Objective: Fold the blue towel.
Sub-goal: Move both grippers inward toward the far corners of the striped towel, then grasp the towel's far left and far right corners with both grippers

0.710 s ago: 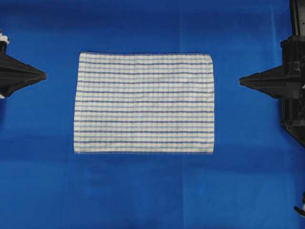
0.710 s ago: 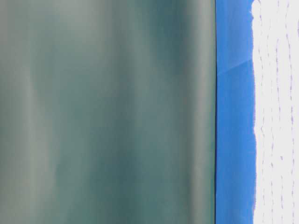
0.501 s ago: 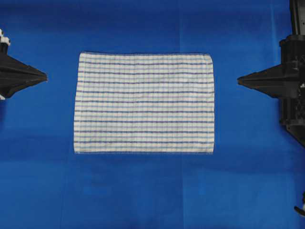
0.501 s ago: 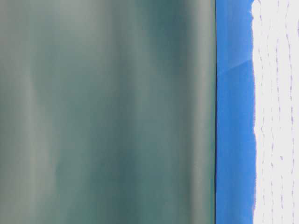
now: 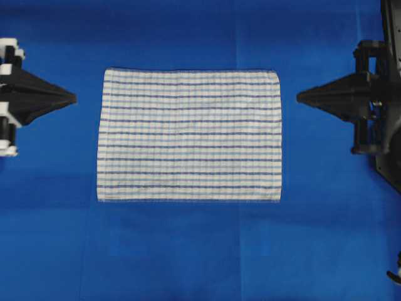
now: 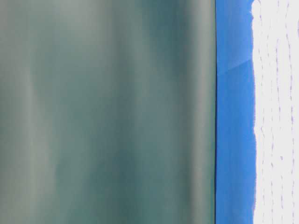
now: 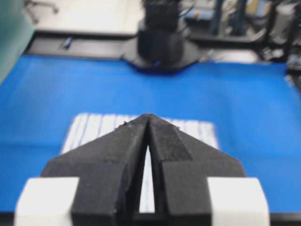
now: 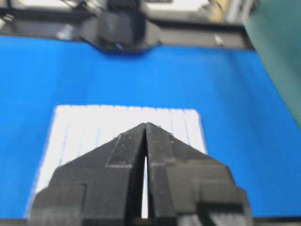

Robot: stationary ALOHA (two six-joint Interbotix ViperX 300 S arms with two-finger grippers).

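Striped towel lying flat mid-table between two closed black grippers.

At the left edge of the overhead view the left gripper (image 5: 74, 98) is a black wedge with white blocks at its base, its jaws pressed together to a point and holding nothing, apart from the cloth. In the centre lies the blue towel (image 5: 189, 135), a white woven rectangle with thin blue and pale-blue stripes in a faint check, spread flat with slightly frayed edges. At the right edge the right gripper (image 5: 299, 98), matte black, also has its tips met and empty, near the towel's right side without touching it. The table covering (image 5: 188, 251) is a smooth solid-blue sheet with faint creases. The wrist views show blurred equipment beyond the table; a grey-green panel (image 6: 107, 112) fills most of the table-level view.
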